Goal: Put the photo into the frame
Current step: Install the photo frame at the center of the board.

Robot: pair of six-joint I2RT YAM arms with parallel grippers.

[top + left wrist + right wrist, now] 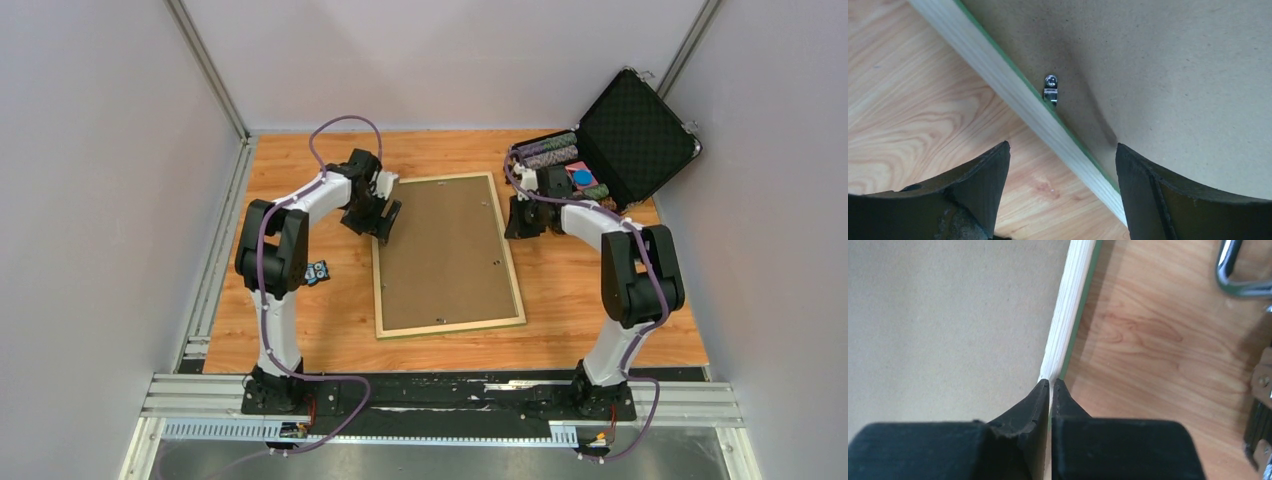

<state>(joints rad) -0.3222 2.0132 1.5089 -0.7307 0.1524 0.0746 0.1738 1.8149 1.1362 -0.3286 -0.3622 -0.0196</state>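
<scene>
My left fingers stand wide apart with nothing in them. The left rail of the frame runs slantwise through the gap, so one finger hangs over bare counter and the other over the brown backing board. Just past the tips, one small metal clip sits on the board, hard against the rail's inner edge.

My right fingers are pressed together with only a hairline between them. Their tips are at the pale right rail, but I cannot tell whether they touch it. The board lies to their left and the counter to their right, past a thin green edge. Further right, one chrome loop shows at the corner.

From above there is one frame, flat on the counter with its pale back up, and one board fills it. It lies between my two sets of fingers: the left at the far part of its left rail, the right at the far part of its right rail. One small blue-and-white thing lies nearer, beside my left arm. Beyond my right fingers stands one black case with its lid up, holding chips too small to count
</scene>
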